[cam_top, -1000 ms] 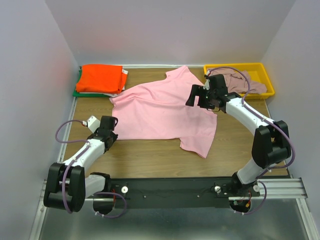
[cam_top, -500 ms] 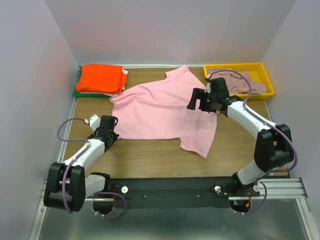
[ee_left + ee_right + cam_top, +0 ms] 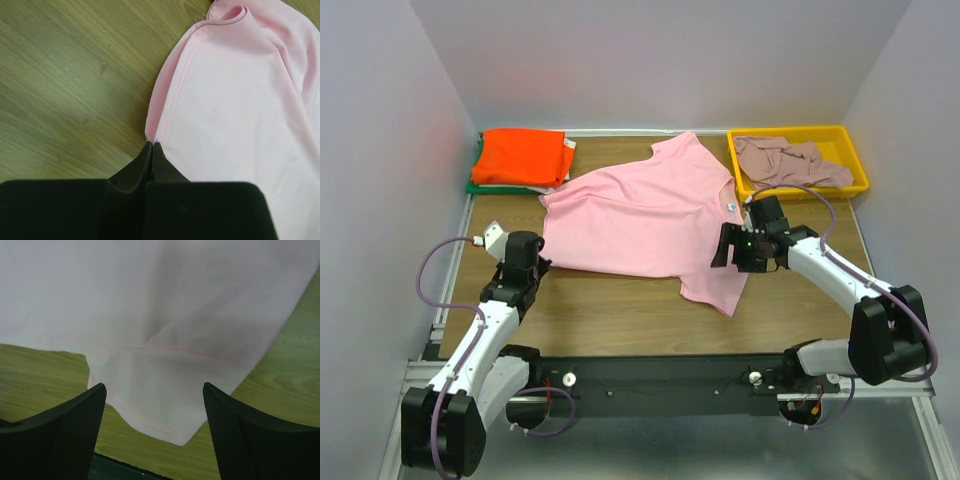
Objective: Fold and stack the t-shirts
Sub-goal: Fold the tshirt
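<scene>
A light pink t-shirt (image 3: 640, 215) lies spread flat in the middle of the wooden table. My left gripper (image 3: 534, 263) is at its near left corner, and in the left wrist view the jaws (image 3: 151, 145) are shut on the hem edge of the pink t-shirt (image 3: 240, 115). My right gripper (image 3: 728, 248) hovers open over the shirt's right sleeve; the sleeve (image 3: 165, 385) shows between its wide-apart fingers (image 3: 75, 435). A folded orange t-shirt (image 3: 523, 157) rests on a green one (image 3: 476, 186) at the back left. A crumpled mauve t-shirt (image 3: 782, 160) lies in the tray.
The yellow plastic tray (image 3: 857, 167) stands at the back right. Bare wood (image 3: 610, 310) runs along the near side between the shirt and the arm bases. Walls close in the table on the left, back and right.
My right gripper has come from the shirt's collar area toward the near side, down over the right sleeve. My left gripper has closed at the hem and its arm has shifted slightly left.
</scene>
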